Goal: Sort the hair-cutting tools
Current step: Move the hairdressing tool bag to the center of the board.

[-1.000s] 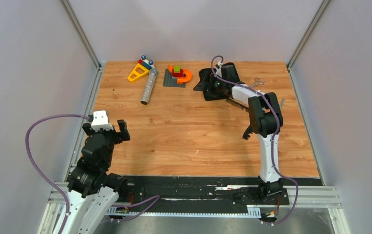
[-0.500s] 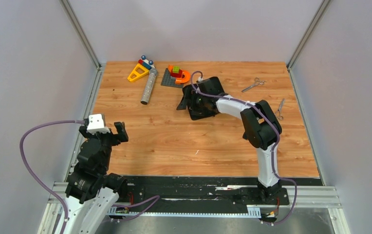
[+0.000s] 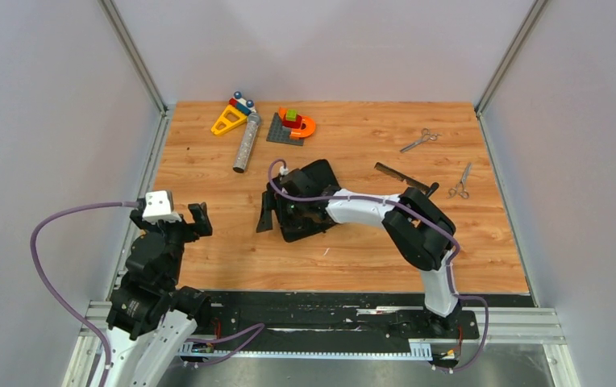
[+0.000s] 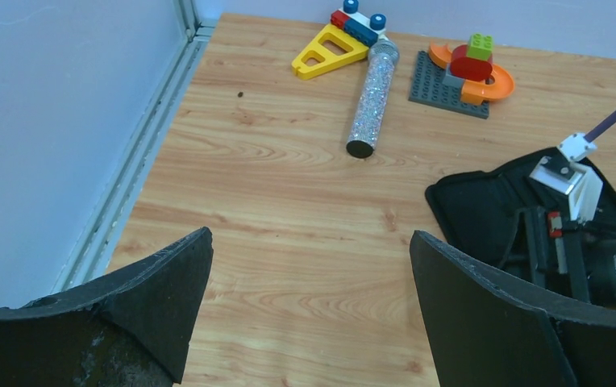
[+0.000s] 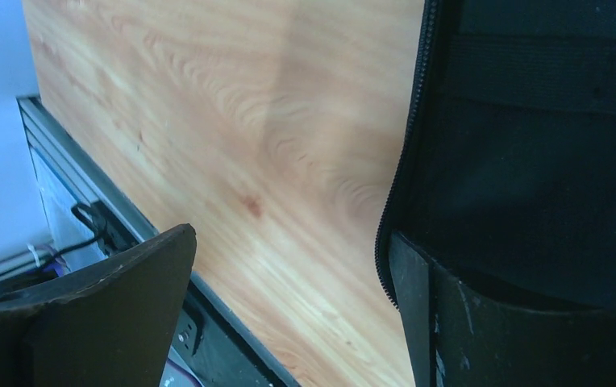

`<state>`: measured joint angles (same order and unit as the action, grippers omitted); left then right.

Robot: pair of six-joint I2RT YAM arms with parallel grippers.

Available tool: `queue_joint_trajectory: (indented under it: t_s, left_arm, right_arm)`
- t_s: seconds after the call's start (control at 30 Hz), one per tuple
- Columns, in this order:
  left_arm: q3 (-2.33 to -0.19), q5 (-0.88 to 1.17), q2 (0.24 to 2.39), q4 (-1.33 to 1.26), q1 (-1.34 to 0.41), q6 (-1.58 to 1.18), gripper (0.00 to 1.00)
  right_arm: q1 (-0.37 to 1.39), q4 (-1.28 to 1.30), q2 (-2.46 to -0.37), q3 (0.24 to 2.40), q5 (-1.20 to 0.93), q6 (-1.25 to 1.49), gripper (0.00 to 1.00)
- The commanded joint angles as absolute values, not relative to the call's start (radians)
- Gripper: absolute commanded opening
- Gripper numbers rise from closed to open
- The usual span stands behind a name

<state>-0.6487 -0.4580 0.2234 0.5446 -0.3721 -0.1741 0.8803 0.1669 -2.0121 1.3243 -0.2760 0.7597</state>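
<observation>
Since a second ago the right arm [image 3: 385,211] has swung from the far side of the table [image 3: 208,173] to its middle. The black zip pouch [image 4: 474,205] has travelled with it and now lies open near the centre, under the wrist. This move uncovered the long black comb [image 3: 393,172], which lies slanted on bare wood to the right of the pouch, apart from it. The left arm [image 3: 156,258] has hardly changed place.

The right jaws are released and stand wide. In the right wrist view one finger [image 5: 514,322] is over the pouch beside its zip edge and the other finger [image 5: 87,322] is over bare wood; they grip nothing. The left jaws are released too, wide and empty, above the near left part of the table.

At the far left lies a glittery grey cylinder [image 3: 246,143], its far end beside a yellow triangle block [image 3: 227,121]. Just right of it is a grey baseplate [image 3: 279,131] with orange, red and green blocks on it. One pair of silver scissors [image 3: 419,139] lies at the far right, well apart from the pouch. A second pair of scissors [image 3: 459,181] lies near the right edge, just right of the comb
</observation>
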Motion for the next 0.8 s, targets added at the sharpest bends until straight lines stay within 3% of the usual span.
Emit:
queue_joint_trajectory:
  t_s: [0.0,0.23,0.47,0.77]
  left_arm:
    - [-0.686,-0.472,0.215,0.543,-0.383,-0.176,1.0]
    - [-0.69,-0.478,0.218,0.556,-0.388,-0.178,1.0]
    - [-0.692,-0.487,0.22,0.567,-0.388,-0.177,1.0]
    - [-0.693,-0.53,0.265,0.564,-0.388,-0.173,1.0]
  right_arm:
    - [0.954,0.257,-1.998,1.309,-0.246,0.782,0.92]
    - [0.995,0.317,-1.943,1.348,-0.251,0.731,0.93]
    - [0.986,0.447,-1.764,1.392,-0.107,0.637,0.96]
    - [0.762,0.586,-1.452,1.317,0.201,0.504,1.0]
